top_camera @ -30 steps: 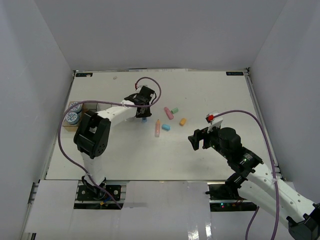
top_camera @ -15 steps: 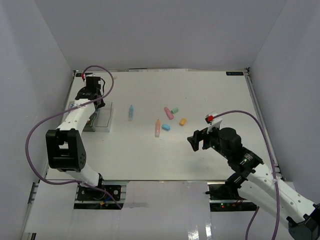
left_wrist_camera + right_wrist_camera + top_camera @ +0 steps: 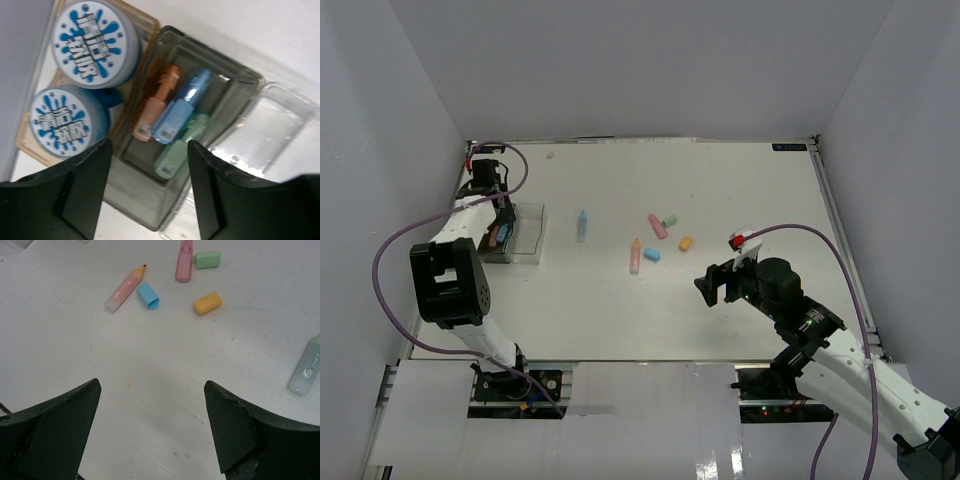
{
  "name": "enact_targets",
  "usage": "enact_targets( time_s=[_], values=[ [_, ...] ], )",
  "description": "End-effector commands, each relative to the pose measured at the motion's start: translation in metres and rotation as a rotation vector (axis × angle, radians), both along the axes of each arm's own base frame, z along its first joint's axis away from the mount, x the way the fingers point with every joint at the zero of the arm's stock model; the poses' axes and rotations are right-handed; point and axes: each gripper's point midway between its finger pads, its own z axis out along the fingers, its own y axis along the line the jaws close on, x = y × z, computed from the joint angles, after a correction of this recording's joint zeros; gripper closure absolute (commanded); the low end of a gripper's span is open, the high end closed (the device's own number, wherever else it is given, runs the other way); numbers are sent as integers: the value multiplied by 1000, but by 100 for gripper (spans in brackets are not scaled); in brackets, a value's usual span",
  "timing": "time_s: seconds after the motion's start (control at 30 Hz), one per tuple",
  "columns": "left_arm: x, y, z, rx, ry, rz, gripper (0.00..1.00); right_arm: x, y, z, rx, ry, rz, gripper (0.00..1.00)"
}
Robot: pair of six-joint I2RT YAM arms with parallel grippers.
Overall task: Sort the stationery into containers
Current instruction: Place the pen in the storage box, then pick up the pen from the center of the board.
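Note:
My left gripper (image 3: 148, 150) hangs open and empty over the row of containers at the table's far left (image 3: 485, 185). The tan bin (image 3: 31, 149) holds two blue-and-white rolls (image 3: 96, 43). In the smoky middle bin (image 3: 137, 202) lie an orange piece (image 3: 157, 105), a blue piece (image 3: 182, 106) and a green piece (image 3: 181, 147). The clear bin (image 3: 280, 125) beside it is empty. Loose stationery lies mid-table: a blue piece (image 3: 581, 224), a pink highlighter (image 3: 125, 288), a blue cap (image 3: 148, 295), a pink piece (image 3: 184, 253), a green cap (image 3: 207, 259) and an orange cap (image 3: 207, 303). My right gripper (image 3: 151, 385) stands open just short of them.
A mint piece (image 3: 306, 368) lies on the table to the right of my right gripper; the arm hides it in the top view. White walls enclose the table on three sides, and the left wall stands close behind the tan bin.
My left arm has swung from the middle of the table to the bins at the far left, and its jaws have opened there. The right arm has barely moved.

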Motion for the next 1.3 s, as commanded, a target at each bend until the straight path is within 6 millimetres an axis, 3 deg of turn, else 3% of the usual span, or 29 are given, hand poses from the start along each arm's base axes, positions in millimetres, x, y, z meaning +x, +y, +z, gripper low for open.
enact_targets(
  time_s=[0.0,0.13,0.2,0.23,0.3,0.33,0.37,0.43,0.5,0.53,0.6,0.63,0.67,0.73,0.8,0.83,0.9,1.27],
  values=[
    [13,-23,26,-103,-116,-50,26,1,3,10,22,-38,12,10],
    [13,-78,48,-329,-235,-121,13,3,3,9,13,-33,7,10],
    [10,-119,61,-389,-271,-175,8,3,4,8,9,-26,8,10],
    [7,-159,61,-441,-275,-215,2,4,4,7,8,-23,6,10],
    [4,-188,66,-468,-299,-200,2,5,3,7,8,-21,-1,10],
    [1,-224,69,-528,-314,-219,2,5,3,7,10,-20,-3,10],
    [0,-240,71,-551,-325,-223,2,5,4,8,13,-21,-5,10],
    [-2,-284,71,-571,-345,-252,2,6,2,8,14,-19,-16,10],
    [1,-308,67,-572,-351,-233,2,6,2,9,21,-19,-19,10],
    [-1,-327,51,-550,-316,-244,2,5,2,10,24,-20,-17,10],
    [4,-352,52,-572,-323,-248,2,4,1,10,30,-19,-19,10],
    [3,-367,35,-549,-296,-256,2,3,1,10,32,-20,-21,10],
    [8,-379,39,-556,-309,-262,2,3,1,10,32,-18,-20,10],
    [6,-401,21,-534,-280,-286,2,2,0,10,34,-18,-22,10],
    [12,-415,22,-531,-294,-293,4,1,-1,9,33,-13,-24,10],
    [12,-421,8,-505,-276,-301,5,1,-2,10,36,-15,-25,10],
    [17,-430,7,-496,-282,-309,8,0,-3,10,34,-14,-26,10],
    [24,-448,-30,-401,-248,-358,21,-2,-5,9,37,-14,-32,10]
  ],
)
